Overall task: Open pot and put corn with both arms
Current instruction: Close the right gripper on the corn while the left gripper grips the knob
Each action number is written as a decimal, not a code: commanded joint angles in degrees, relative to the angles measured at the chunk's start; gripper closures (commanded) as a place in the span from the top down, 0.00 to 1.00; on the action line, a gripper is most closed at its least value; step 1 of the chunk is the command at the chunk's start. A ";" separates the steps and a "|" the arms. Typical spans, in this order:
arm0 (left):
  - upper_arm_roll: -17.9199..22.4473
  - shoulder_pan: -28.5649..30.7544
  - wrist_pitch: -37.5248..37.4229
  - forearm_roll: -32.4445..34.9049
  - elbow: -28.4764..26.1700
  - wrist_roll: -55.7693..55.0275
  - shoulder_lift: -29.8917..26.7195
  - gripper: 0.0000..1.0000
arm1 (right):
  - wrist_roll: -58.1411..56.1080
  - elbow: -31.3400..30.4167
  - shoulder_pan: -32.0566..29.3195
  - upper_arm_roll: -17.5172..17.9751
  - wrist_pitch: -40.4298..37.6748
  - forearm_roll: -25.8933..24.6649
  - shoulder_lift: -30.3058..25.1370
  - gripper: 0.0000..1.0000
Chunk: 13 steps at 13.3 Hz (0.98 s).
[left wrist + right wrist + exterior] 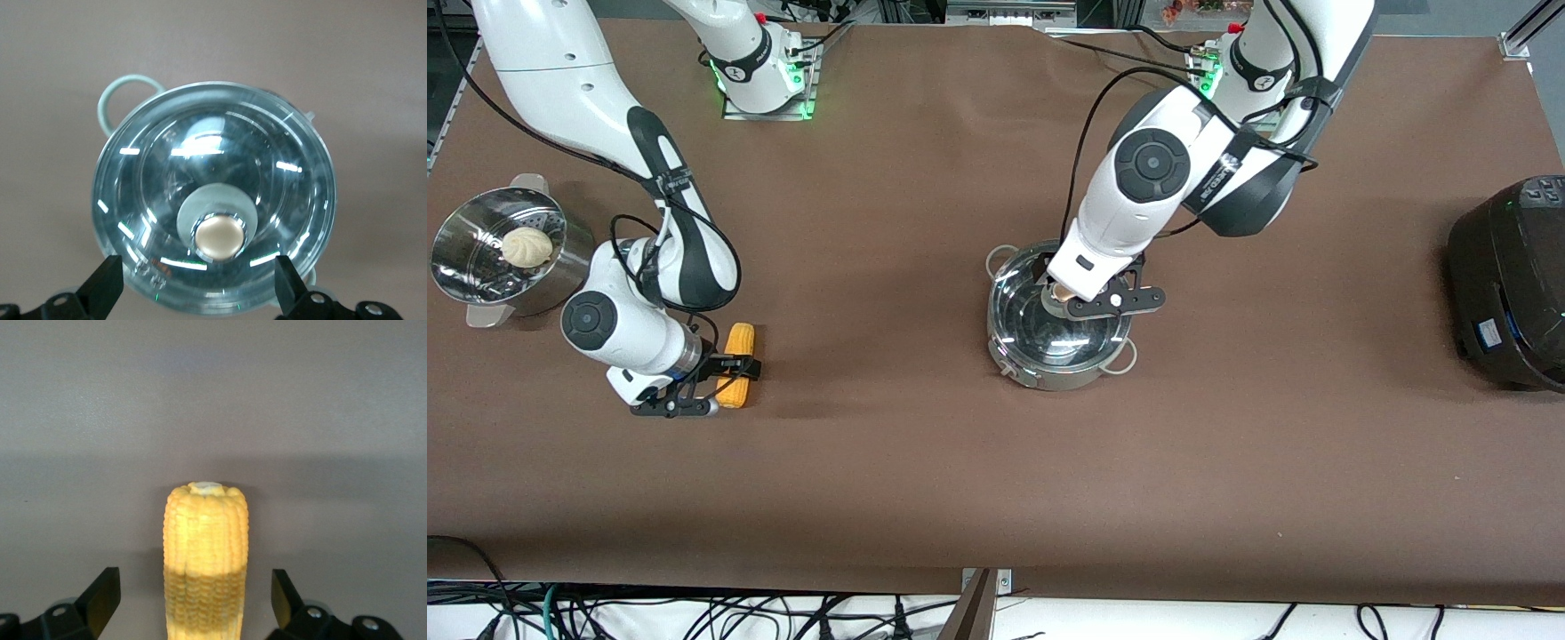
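The steel pot (1080, 369) stands mid-table with its glass lid (1018, 307) on it. In the left wrist view the lid (213, 153) and its knob (217, 238) fill the picture. My left gripper (1089, 300) is over the lid, open, its fingers (107, 283) wide on either side of the knob and clear of it. The yellow corn (737, 341) lies on the table toward the right arm's end. My right gripper (716, 382) is low over it, open, with the cob (205, 550) between the fingers (103, 597), which stand apart from it.
A steel steamer (560, 267) with a white bun (527, 246) stands at the right arm's end of the table. A large black cooker (1507, 284) stands at the left arm's end. The brown table (925, 462) is bare nearer the front camera.
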 commanded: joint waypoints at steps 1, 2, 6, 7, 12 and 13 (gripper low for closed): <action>-0.30 -0.69 1.49 2.39 1.93 0.14 2.41 1.00 | 0.37 -0.86 -0.06 0.33 2.31 0.97 0.74 1.00; -0.30 -0.69 2.27 2.83 1.85 0.14 3.02 1.00 | 0.37 -0.86 -0.06 0.42 2.93 0.97 1.01 1.00; -0.30 -1.57 3.68 4.24 1.32 0.14 4.61 1.00 | 0.37 -0.86 0.03 0.51 4.16 0.97 1.72 1.00; -0.30 -1.74 4.04 4.24 0.89 0.40 4.78 1.00 | 0.37 -0.95 0.03 0.51 4.16 0.97 1.98 1.00; -0.30 -1.92 4.22 5.12 -0.35 0.41 5.58 1.00 | 0.29 -2.18 -0.06 0.51 3.46 0.97 1.10 1.00; -0.39 -1.92 4.22 5.12 -0.44 0.41 5.58 1.00 | 0.37 -3.23 -0.06 0.51 3.46 0.97 0.41 1.00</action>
